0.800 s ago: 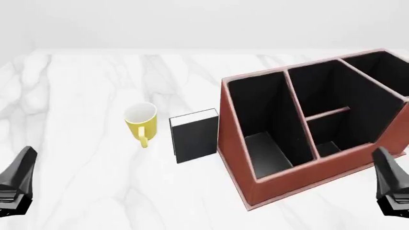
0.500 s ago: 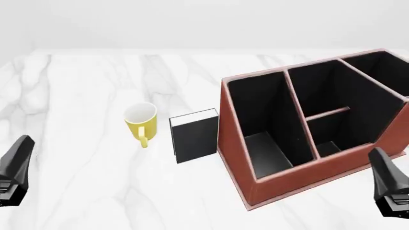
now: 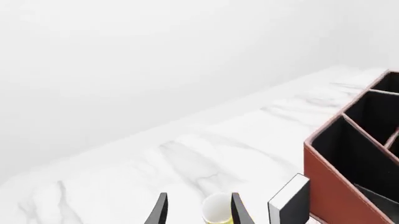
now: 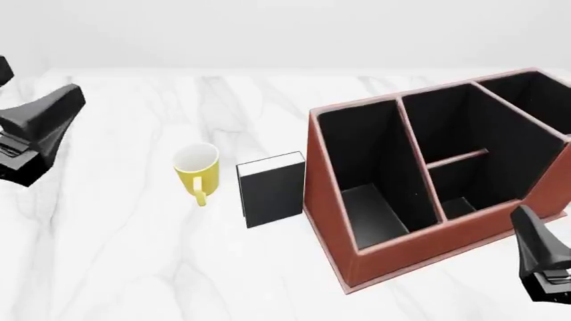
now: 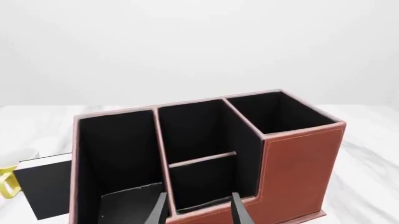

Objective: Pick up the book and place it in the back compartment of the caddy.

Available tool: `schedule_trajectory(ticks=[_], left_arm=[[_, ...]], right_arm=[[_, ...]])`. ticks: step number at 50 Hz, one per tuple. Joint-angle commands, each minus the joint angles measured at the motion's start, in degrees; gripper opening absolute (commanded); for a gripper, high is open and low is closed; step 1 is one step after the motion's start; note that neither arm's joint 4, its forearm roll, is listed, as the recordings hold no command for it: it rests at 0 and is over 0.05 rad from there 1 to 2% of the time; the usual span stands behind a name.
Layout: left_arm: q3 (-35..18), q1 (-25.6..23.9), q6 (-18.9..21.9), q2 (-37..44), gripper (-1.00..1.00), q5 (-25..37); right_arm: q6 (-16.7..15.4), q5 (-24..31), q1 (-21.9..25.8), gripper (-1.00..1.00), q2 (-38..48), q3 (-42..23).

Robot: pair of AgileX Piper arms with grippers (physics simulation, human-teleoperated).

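**Surfaces and finishes**

The worktop (image 4: 134, 254) looks like polished white marble with soft grey veins. The caddy (image 4: 419, 251) has a reddish-brown, leather-like matt skin with a pale rim and flat black lining. The book (image 4: 273, 190) shows a matt black cover and white paper edges. The mug (image 4: 197, 171) is smooth yellow with a white inside. The right pincer (image 5: 197, 210) is dark with a slight sheen.

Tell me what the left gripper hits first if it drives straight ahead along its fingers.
Probably the yellow mug: it sits between the left gripper fingers in the wrist view, with the book just beside. Depth is unclear.
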Motion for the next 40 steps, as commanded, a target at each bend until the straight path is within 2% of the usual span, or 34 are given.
schedule_trajectory(ticks=[1,3,4,5,6,8,9,10,11,12,16,17,19,23,28,34,36,40], left_arm=[[-26.32,-9.99,6.63,15.96,1.00,13.68],[-30.52,-12.74,6.99,18.24,1.00,16.75],[-30.55,-12.74,6.99,18.25,1.00,16.78],[-34.58,-12.39,9.40,21.11,1.00,18.73],[-34.66,-12.39,9.40,21.15,1.00,18.78],[-39.39,-12.47,9.07,24.60,1.00,21.52],[-40.53,-14.00,9.50,25.62,1.00,22.89],[-41.34,-17.68,10.04,26.47,1.00,25.08],[-42.21,-18.45,10.75,27.10,1.00,25.55],[-45.39,-17.33,11.01,30.94,1.00,26.75],[-48.72,-20.16,11.47,34.79,1.00,29.66],[-49.19,-20.37,12.70,35.50,1.00,29.57],[-53.41,-20.49,12.29,39.94,1.00,31.39],[-55.68,-21.18,12.55,44.02,1.00,32.50],[-56.10,-23.83,13.47,46.92,1.00,34.18],[-56.39,-26.05,12.65,49.69,1.00,36.32],[-56.85,-26.16,11.15,51.14,1.00,37.02],[-54.30,-27.38,10.78,52.19,1.00,36.52]], right_arm=[[0.06,0.40,0.68,1.00,-0.37,-0.02],[-0.05,0.33,0.82,1.00,-0.34,-0.02],[-0.05,0.33,0.82,1.00,-0.34,-0.02],[-0.33,0.24,1.16,1.00,-0.52,0.01],[-0.33,0.25,1.16,1.00,-0.53,0.01],[-0.50,0.94,1.22,1.00,-1.38,0.02],[-0.44,0.86,1.23,1.00,-1.30,0.02],[-0.49,0.48,1.22,1.00,-0.83,0.00],[-0.51,0.33,1.23,1.00,-0.63,0.00],[-0.51,0.45,1.26,1.00,-0.72,-0.01],[-0.47,0.48,1.34,1.00,-0.67,-0.01],[-0.48,0.49,1.33,1.00,-0.66,-0.01],[-0.42,0.43,1.32,1.00,-0.56,-0.01],[-0.31,0.62,1.26,1.00,-0.70,-0.01],[-0.11,0.62,1.30,1.00,-0.54,0.00],[-0.06,0.52,1.29,1.00,-0.30,0.00],[0.03,0.20,1.31,1.00,0.10,0.00],[0.11,-0.10,1.33,1.00,0.51,0.01]])
